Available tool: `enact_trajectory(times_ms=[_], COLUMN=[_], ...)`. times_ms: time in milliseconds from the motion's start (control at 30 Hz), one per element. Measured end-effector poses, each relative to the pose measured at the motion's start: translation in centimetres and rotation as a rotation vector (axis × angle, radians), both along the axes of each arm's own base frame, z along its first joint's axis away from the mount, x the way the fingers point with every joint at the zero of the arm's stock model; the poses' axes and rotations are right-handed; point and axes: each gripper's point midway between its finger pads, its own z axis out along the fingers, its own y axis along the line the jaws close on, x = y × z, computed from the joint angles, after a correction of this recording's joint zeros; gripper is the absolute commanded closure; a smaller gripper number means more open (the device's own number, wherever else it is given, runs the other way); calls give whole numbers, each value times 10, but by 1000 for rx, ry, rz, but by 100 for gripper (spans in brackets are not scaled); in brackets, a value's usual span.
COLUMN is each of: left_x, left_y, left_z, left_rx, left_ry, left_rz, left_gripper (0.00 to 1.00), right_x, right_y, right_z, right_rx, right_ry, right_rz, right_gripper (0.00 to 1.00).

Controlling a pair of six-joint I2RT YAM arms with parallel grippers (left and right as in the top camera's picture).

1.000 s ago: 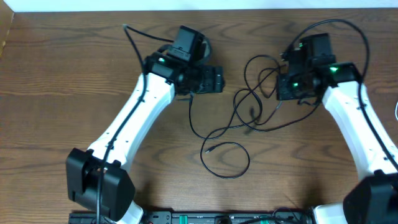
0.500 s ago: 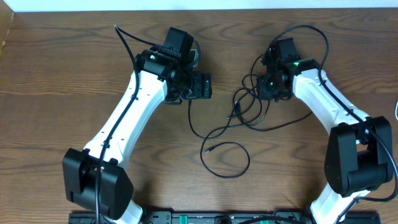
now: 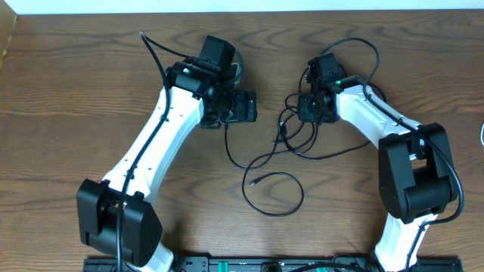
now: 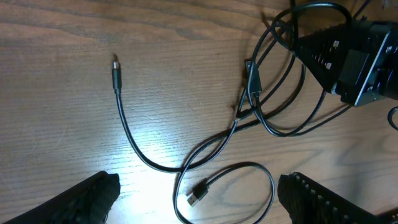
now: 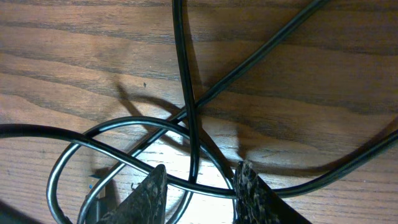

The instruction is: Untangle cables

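Observation:
Several thin black cables lie tangled mid-table; one runs down into a loop that ends in a USB plug. My left gripper is open and empty, left of the tangle. In the left wrist view its gripper spans the USB plug, and a small plug end lies far left. My right gripper is on the tangle's upper right. In the right wrist view it is open, with crossing cables running between the fingertips.
A bit of light cord shows at the right table edge. The thick black arm cable loops above the right wrist. The table's far edge meets a white wall at the top. The right gripper body shows in the left wrist view.
My right gripper has moved left and down onto the tangle, pushing the cables together. My left gripper shifted slightly left a second ago and has held still since.

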Motion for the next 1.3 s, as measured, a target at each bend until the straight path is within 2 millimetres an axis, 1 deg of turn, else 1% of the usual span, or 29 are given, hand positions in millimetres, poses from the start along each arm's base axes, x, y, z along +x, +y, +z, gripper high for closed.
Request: enact_trajectory(times_ms=[67, 133, 300, 433, 467, 500, 533, 567, 767, 967, 1033, 1067, 1133, 1167, 1200, 1267, 1300], left_x=[0, 0, 0, 0, 0, 0, 0, 0, 0, 0, 0, 0, 0, 0, 0, 0, 0], left_y=[0, 0, 0, 0, 0, 0, 0, 0, 0, 0, 0, 0, 0, 0, 0, 0, 0], left_z=[0, 0, 0, 0, 0, 0, 0, 0, 0, 0, 0, 0, 0, 0, 0, 0, 0], left_rx=[0, 0, 0, 0, 0, 0, 0, 0, 0, 0, 0, 0, 0, 0, 0, 0, 0], left_ry=[0, 0, 0, 0, 0, 0, 0, 0, 0, 0, 0, 0, 0, 0, 0, 0, 0], left_rz=[0, 0, 0, 0, 0, 0, 0, 0, 0, 0, 0, 0, 0, 0, 0, 0, 0], left_gripper=[13, 13, 13, 13, 13, 13, 13, 13, 13, 13, 13, 13, 13, 13, 13, 13, 13], right_x=[1, 2, 0, -4, -4, -5, -5, -6, -5, -11, -15, -16, -13, -12, -10, -9, -10], right_y=[0, 1, 9, 5, 5, 5, 4, 4, 2, -2, -3, -4, -4, -3, -3, -2, -2], right_z=[0, -1, -2, -7, -8, -10, -13, -15, -15, -15, -12, -5, 20, 35, 54, 63, 64], right_rx=[1, 2, 0, -20, -22, -24, -26, -31, -37, -47, -51, -51, -37, -28, -14, -8, -8], right_ry=[-2, -7, -14, -3, -1, 2, 8, 11, 9, 34, 36, 28, -21, -52, -96, -119, -121], right_rz=[0, 1, 19, 11, 10, 9, 8, 7, 2, 5, 15, 20, 25, 27, 27, 30, 32], right_gripper=[71, 71, 75, 76, 80, 87, 91, 99, 99, 97, 95, 95, 95, 94, 92, 92, 91])
